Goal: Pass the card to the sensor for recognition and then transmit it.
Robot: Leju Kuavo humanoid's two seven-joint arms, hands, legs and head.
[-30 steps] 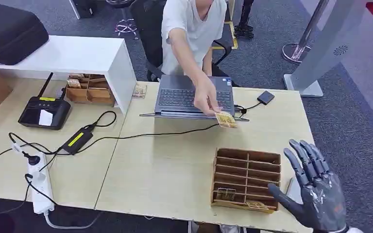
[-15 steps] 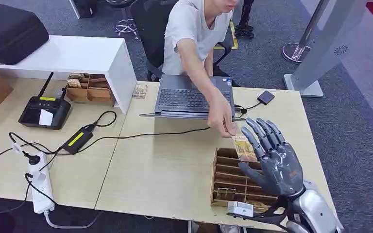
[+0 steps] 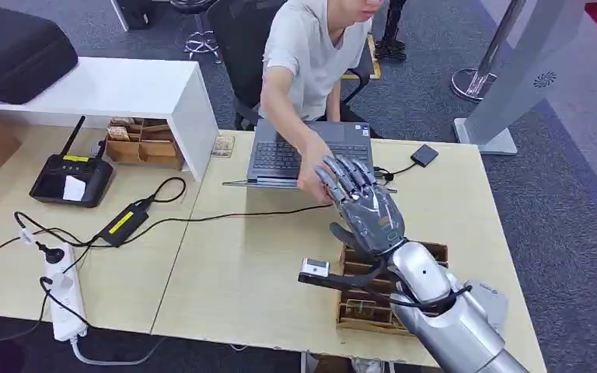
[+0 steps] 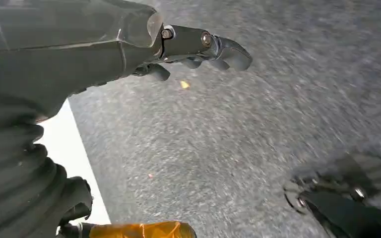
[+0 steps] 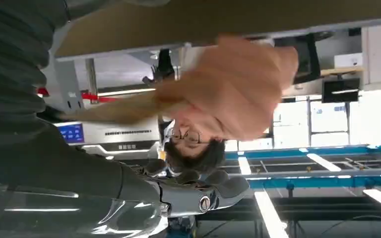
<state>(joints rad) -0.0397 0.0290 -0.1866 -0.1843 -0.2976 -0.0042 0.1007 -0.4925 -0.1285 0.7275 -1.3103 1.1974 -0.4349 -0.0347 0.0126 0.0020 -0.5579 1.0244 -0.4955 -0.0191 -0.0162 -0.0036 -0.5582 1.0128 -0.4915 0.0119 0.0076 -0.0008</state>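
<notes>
My right hand is raised over the table just in front of the laptop, fingers spread and pointing away from me, nothing visible in it. A person's hand sits right behind my fingers; in the right wrist view that hand looms large and blurred in front of my fingers. The card is hidden in the head view. A small black box on a cable lies right of the laptop. My left hand hangs over grey floor, holding nothing.
A wooden compartment tray with a few cards lies under my right forearm. A black device with an antenna, a power brick, cables and a power strip occupy the left table. A white shelf stands behind them.
My right hand came from the table's right edge and swept left and forward to the laptop. The person's hand, which brought the card to my fingers, drew back toward the laptop.
</notes>
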